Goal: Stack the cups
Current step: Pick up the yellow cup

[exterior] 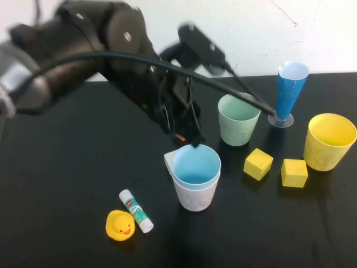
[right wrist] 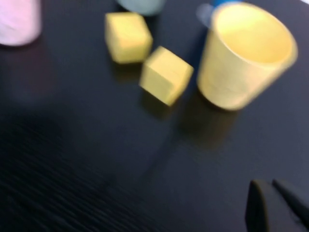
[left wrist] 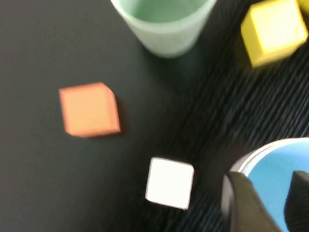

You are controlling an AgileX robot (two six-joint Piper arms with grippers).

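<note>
With the blue cup [exterior: 195, 164] nested in the pink cup [exterior: 195, 195] mid-worktop [exterior: 67, 167], the left gripper [exterior: 192, 139] hangs part-open over its rim, green cup [exterior: 239, 119] and yellow cup [exterior: 329, 140] apart, right gripper [right wrist: 275, 205] closed, empty.

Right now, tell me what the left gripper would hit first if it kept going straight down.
The left gripper sits over the rim of the blue cup, nested in the pink cup. Straight down it would likely meet the blue cup's rim or inside first, though depth is unclear.
</note>
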